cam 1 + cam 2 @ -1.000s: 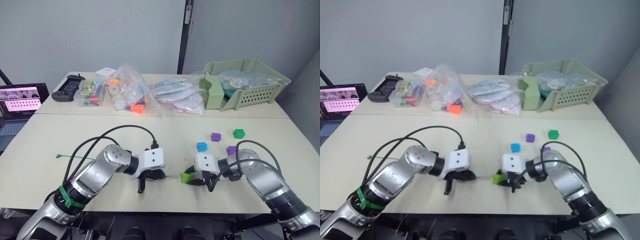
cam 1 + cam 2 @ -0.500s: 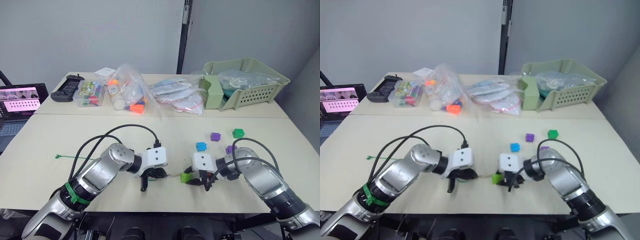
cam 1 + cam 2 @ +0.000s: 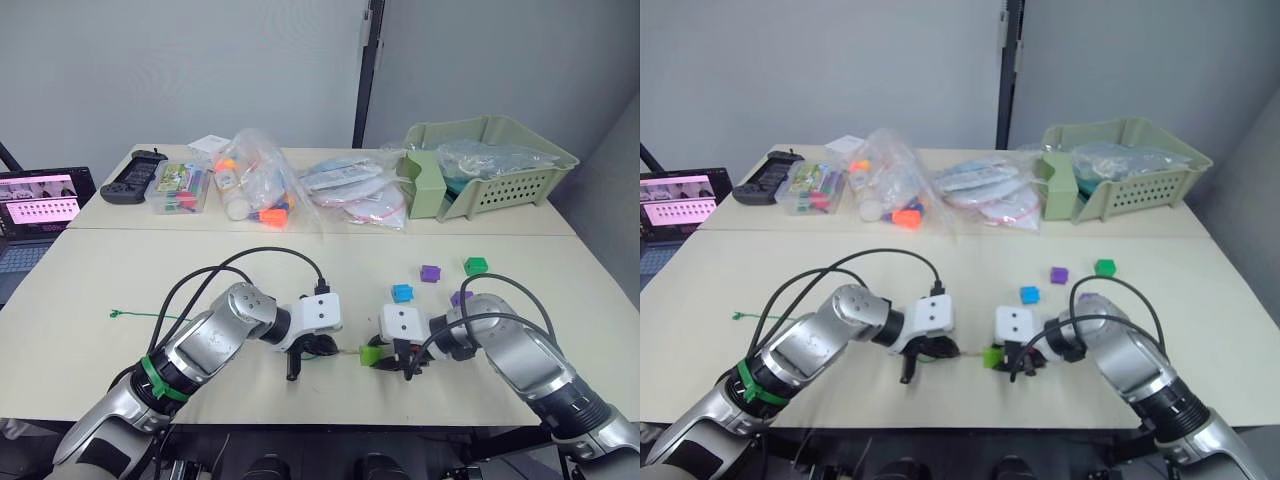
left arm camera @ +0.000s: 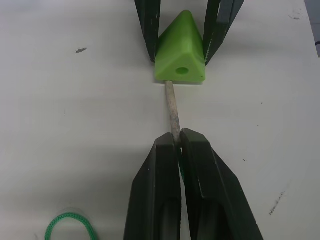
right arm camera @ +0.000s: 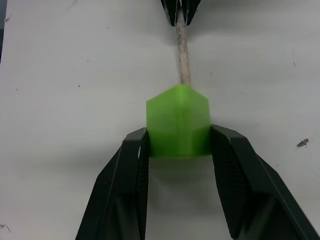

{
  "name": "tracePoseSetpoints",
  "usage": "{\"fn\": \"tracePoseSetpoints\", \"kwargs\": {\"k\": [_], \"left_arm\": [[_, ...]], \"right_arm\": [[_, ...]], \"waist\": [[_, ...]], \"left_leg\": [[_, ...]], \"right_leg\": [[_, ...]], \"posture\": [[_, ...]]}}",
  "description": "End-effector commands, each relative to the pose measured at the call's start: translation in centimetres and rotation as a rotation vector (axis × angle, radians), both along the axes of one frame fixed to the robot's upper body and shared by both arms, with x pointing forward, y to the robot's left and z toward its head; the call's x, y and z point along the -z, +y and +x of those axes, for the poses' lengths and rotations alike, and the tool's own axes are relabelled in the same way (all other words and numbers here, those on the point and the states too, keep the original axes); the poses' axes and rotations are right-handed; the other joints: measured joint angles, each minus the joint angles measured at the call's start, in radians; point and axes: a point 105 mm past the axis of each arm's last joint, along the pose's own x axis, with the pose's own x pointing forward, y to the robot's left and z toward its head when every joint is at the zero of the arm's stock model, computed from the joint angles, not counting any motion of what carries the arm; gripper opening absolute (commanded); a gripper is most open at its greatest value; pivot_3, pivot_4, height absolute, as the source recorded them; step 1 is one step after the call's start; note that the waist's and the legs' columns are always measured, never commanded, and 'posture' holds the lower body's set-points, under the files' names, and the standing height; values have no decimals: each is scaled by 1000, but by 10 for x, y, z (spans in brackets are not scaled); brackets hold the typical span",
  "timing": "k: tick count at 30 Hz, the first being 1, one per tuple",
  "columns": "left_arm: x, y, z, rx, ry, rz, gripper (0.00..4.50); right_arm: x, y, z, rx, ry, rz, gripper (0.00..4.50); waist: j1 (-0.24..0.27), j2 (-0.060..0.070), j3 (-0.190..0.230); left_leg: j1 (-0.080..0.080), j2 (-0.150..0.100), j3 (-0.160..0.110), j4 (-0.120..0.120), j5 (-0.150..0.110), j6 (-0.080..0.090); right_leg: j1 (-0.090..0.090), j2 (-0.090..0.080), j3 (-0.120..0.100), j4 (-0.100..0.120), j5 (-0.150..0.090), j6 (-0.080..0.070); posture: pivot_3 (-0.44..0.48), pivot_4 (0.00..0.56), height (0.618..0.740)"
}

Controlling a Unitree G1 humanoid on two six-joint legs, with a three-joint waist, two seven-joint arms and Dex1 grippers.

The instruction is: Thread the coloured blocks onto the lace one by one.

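Left gripper (image 4: 179,142) pinches the pale stiff tip of the lace (image 4: 172,107), fingers pressed together on it. Right gripper (image 5: 178,142) clamps the lime green wedge (image 5: 177,122) between its two fingers, low over the table (image 3: 120,270). Tip end touches the wedge just below its hole, not through it. Green cord trails off across the table to a small tab (image 3: 117,313) on the robot's left. Blue cube (image 3: 403,293), purple cube (image 3: 431,273) and dark green cube (image 3: 477,266) lie apart on the table beyond the right gripper; second purple cube (image 3: 461,298) is partly hidden behind the right arm.
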Motion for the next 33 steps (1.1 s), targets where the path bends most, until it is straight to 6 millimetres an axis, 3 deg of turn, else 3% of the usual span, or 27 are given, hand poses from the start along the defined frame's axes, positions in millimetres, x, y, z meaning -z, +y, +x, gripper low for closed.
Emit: {"fn": "tracePoseSetpoints", "kwargs": {"k": [1,11,24,33], "left_arm": [[-16,-7,-4,45,-43,-30,0],[-16,-15,-4,52,-53,-55,0],[-16,0,-5,19,-39,-43,0],[-18,-1,-6,23,-46,-53,0]], "right_arm": [[18,-4,-9,1,54,-58,1309],[18,2,-16,-14,68,-53,1309],[29,-20,-12,35,97,-56,1309],[30,-18,-11,30,100,-62,1309]], "waist": [[0,0,0],[1,0,0],[3,0,0],[4,0,0]], "left_leg": [[0,0,0,0,0,0],[0,0,0,0,0,0],[0,0,0,0,0,0],[0,-1,0,0,0,0]], "right_leg": [[0,0,0,0,0,0],[0,0,0,0,0,0],[1,0,0,0,0,0],[2,-1,0,-1,0,0]], "posture": [[0,150,740],[0,150,740],[0,150,740],[0,150,740]]}}
